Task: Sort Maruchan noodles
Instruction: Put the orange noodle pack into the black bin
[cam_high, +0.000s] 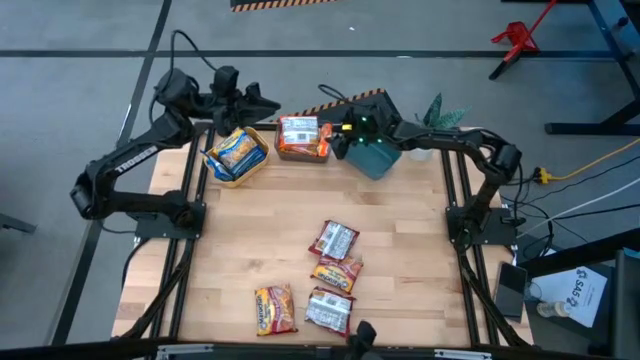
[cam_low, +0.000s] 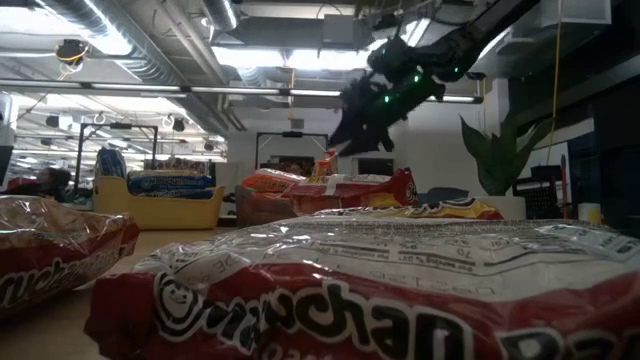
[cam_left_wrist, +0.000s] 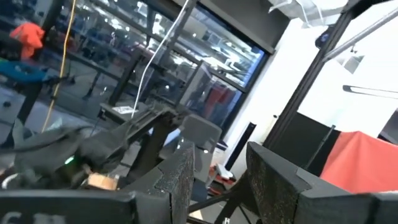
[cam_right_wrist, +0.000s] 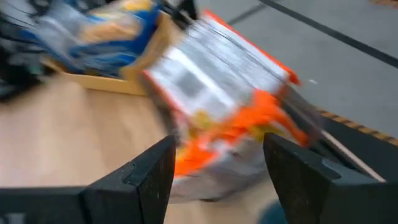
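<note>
Sorting stood partly done — blue packets (cam_high: 237, 152) filled the yellow bin (cam_high: 222, 172) at eleven o'clock, orange ones (cam_high: 300, 133) the bin at twelve. Four packets (cam_high: 318, 281) remained on the surface (cam_high: 270, 225) near six. Right tool (cam_high: 340, 140), open and empty, hovered beside the orange stack; left tool (cam_high: 255, 104) hung open — empty.

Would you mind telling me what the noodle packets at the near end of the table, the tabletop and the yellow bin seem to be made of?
Noodle packets: thin glossy plastic film, judging by wrinkles and glare in the low view. Tabletop: light wood, with visible plank seams. Yellow bin: probably smooth moulded plastic, though that is less certain.
</note>
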